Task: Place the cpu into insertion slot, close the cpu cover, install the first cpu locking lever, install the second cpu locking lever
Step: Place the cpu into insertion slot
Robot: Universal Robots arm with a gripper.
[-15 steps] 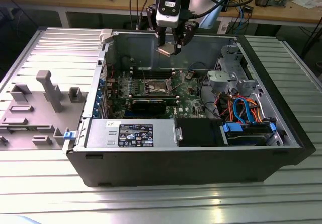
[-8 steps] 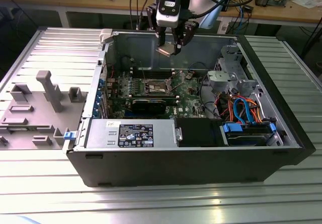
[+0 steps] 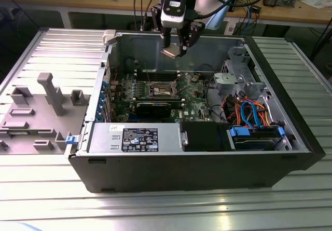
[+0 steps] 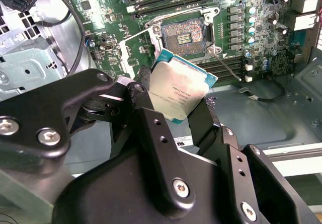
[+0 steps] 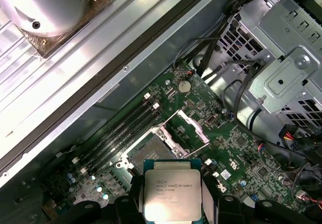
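The tool (image 4: 176, 95) clamps the cpu (image 4: 182, 87), seemingly light, stiff yet fragile, by opposite edges, well clear of the insertion slot (image 4: 183, 32).

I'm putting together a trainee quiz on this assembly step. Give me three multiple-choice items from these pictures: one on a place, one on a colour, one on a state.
1. Where is the cpu?
A seated in the insertion slot
B in the gripper, above the motherboard
C lying flat on the motherboard

2. What colour is the cpu's top?
A silver-grey
B red
C black

3. How does the cpu cover stand?
A shut over the slot
B taken off
C raised open

Key: B, the gripper clamps the chip's edges in mid-air; A, its metal top shows in both wrist views; C, the frame stands up beside the bare slot.
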